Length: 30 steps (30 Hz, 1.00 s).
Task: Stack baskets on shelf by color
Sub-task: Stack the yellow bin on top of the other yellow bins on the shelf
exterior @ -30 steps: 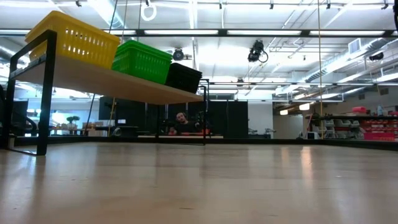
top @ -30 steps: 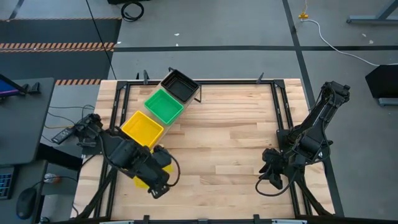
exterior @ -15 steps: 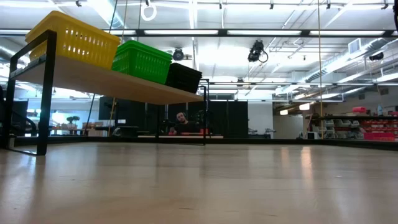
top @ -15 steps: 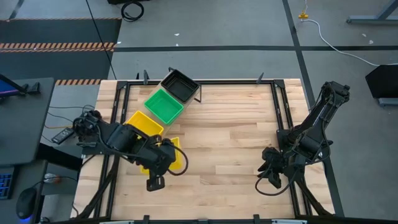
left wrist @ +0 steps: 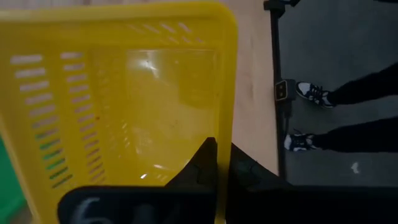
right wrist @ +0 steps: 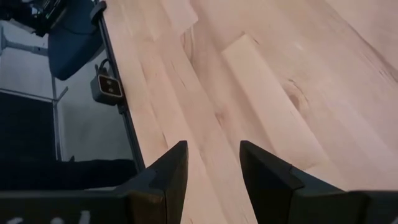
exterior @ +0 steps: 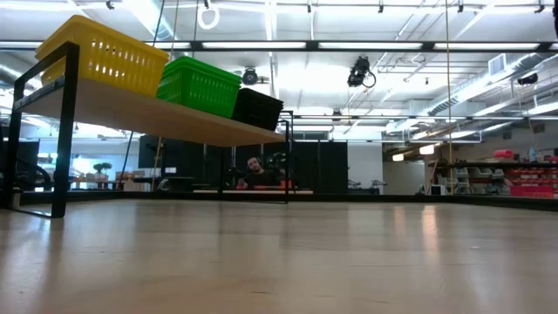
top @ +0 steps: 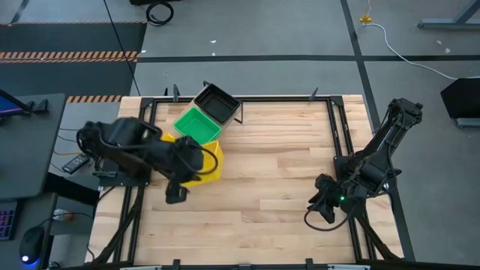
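Your left gripper point(left wrist: 216, 163) is clamped on the rim of a yellow basket point(top: 204, 161), which it holds tilted over the shelf point(exterior: 148, 113), above the yellow stack point(exterior: 103, 52). You can see nothing inside the held basket. Beside it on the shelf sit the green basket point(top: 197, 124) and the black basket point(top: 217, 103). Your right gripper point(right wrist: 210, 168) waits with fingers apart, holding nothing, over the bare table point(top: 285, 172).

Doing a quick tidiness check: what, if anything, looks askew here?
Only one yellow basket: it hangs tilted in the left claw, pinched by its rim beside the shelf. The stacks on the shelf look lined up, and the right claw is open over bare table.
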Each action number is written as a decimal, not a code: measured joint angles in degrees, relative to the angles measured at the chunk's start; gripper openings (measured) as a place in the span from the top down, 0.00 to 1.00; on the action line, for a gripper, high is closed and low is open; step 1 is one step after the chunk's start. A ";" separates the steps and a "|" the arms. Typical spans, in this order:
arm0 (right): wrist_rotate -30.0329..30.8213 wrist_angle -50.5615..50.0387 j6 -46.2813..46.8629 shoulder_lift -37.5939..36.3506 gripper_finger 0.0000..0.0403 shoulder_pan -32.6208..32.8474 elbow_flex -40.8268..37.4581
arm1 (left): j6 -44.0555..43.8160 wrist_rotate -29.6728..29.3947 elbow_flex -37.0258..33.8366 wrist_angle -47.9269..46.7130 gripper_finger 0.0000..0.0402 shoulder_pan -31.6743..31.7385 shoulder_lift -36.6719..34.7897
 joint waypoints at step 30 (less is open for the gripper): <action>-0.01 -2.34 4.46 0.00 0.62 -4.24 0.00 | 17.67 0.22 -24.50 0.05 0.99 0.69 -21.53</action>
